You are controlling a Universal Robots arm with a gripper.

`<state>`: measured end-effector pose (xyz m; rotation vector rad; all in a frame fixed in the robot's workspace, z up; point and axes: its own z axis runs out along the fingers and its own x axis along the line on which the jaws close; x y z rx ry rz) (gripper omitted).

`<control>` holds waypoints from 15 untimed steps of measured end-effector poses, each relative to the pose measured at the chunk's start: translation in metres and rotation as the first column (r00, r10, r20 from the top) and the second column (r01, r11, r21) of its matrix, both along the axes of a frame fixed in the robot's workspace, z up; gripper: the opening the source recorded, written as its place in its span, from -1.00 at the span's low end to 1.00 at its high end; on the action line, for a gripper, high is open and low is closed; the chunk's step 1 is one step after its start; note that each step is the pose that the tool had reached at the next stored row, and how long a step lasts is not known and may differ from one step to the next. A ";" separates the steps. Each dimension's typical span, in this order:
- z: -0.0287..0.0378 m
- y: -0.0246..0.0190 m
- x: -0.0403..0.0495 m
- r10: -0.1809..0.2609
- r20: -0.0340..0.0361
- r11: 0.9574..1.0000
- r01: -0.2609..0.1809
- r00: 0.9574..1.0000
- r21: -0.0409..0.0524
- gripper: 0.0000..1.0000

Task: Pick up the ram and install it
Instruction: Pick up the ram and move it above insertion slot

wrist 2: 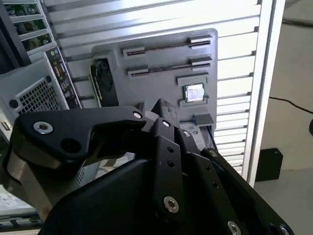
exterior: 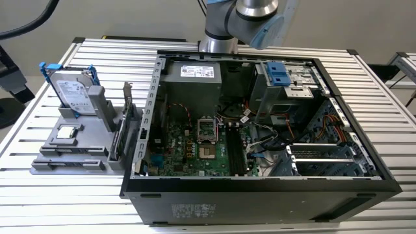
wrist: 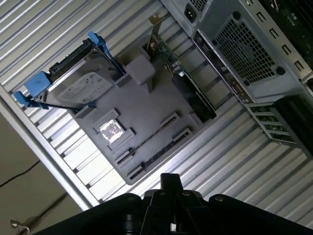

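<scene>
Hand is hanging well above the counter, fingers together and carrying nothing. Ram is sitting on edge in a slot of the grey holder, below and just ahead of the fingertips, beside the open computer case. Its long axis is running parallel to the counter's slats. Judgement: the grasp is depending on the fingers straddling that axis.

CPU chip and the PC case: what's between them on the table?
The upright expansion card stands between the CPU chip and the PC case, seen in the exterior view.
</scene>
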<state>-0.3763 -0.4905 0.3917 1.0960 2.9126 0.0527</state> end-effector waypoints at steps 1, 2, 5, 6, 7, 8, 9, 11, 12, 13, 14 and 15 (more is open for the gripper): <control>0.0000 0.0000 0.0000 -0.014 0.000 1.000 0.014 1.000 0.000 -1.00; 0.0000 0.0000 0.0000 -0.029 0.000 1.000 0.029 1.000 0.000 -1.00; 0.0000 0.0000 0.0000 -0.072 0.000 0.997 0.072 0.997 0.000 -1.00; 0.0000 0.0000 0.0000 -0.087 0.000 0.996 0.087 0.996 0.000 -1.00; 0.0000 0.0000 0.0000 -0.101 0.000 0.995 0.101 0.995 0.000 -1.00; 0.0000 0.0000 0.0000 -0.116 0.000 0.993 0.116 0.993 0.000 -1.00; 0.0000 0.0000 0.0000 -0.131 0.000 0.991 0.131 0.991 0.000 -1.00; 0.0000 0.0000 0.0000 -0.159 0.000 0.987 0.159 0.987 0.000 -1.00; 0.0000 0.0000 0.0000 -0.175 0.000 0.985 0.175 0.985 0.000 -1.00; 0.0000 0.0000 0.0000 -0.189 0.000 0.982 0.189 0.982 0.000 -1.00; 0.0000 0.0000 0.0000 -0.204 0.000 0.979 0.204 0.979 0.000 -1.00; 0.0000 0.0000 0.0000 -0.218 0.000 0.976 0.218 0.976 0.000 -1.00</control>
